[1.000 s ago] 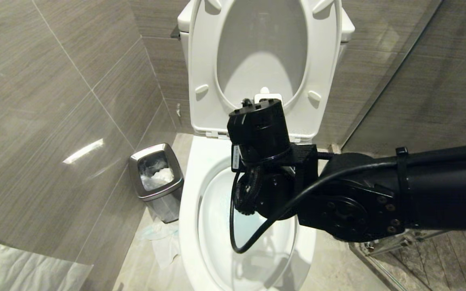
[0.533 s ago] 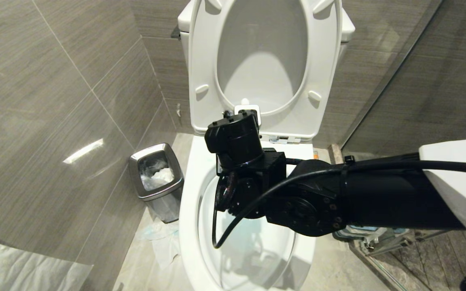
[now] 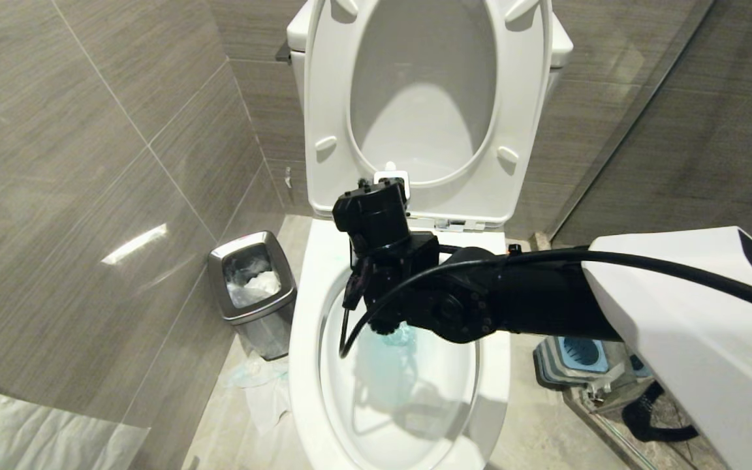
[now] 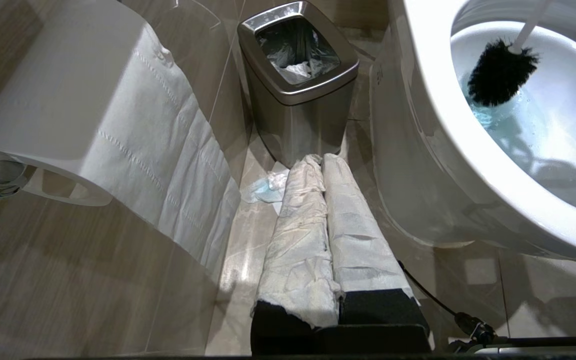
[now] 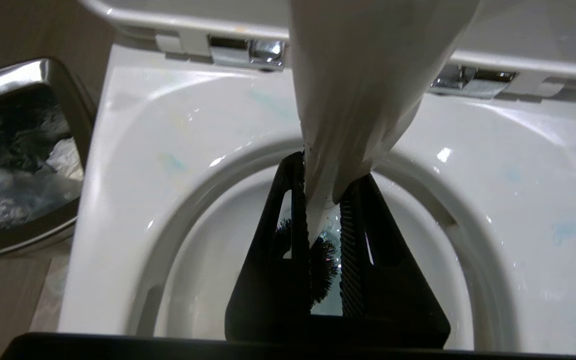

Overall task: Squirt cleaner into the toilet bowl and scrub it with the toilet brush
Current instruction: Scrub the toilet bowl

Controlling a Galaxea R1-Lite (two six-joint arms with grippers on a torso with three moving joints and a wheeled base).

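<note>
The white toilet bowl (image 3: 307,339) stands with seat and lid raised; pale blue water lies in its basin (image 3: 386,378). My right arm (image 3: 454,307) reaches over the basin from the right, and its fingers are hidden under the wrist in the head view. In the right wrist view my right gripper (image 5: 328,170) is shut on the white handle of the toilet brush (image 5: 318,210), pointing down into the bowl (image 5: 133,150). The brush's black bristle head (image 4: 500,72) sits at the water's edge inside the bowl (image 4: 418,125). My left gripper (image 4: 318,161), its fingers wrapped in white, is shut and parked low beside the toilet.
A small steel waste bin (image 3: 252,287) stands on the floor left of the toilet, against the tiled wall. A paper roll (image 4: 68,100) hangs close to my left gripper. The blue-topped brush holder (image 3: 578,356) sits on the floor right of the toilet. Crumpled tissue (image 3: 265,391) lies by the bin.
My right arm has swung left and sunk lower over the basin, carrying the brush down into the bowl. Blue-tinted water and the holder on the floor now show.
</note>
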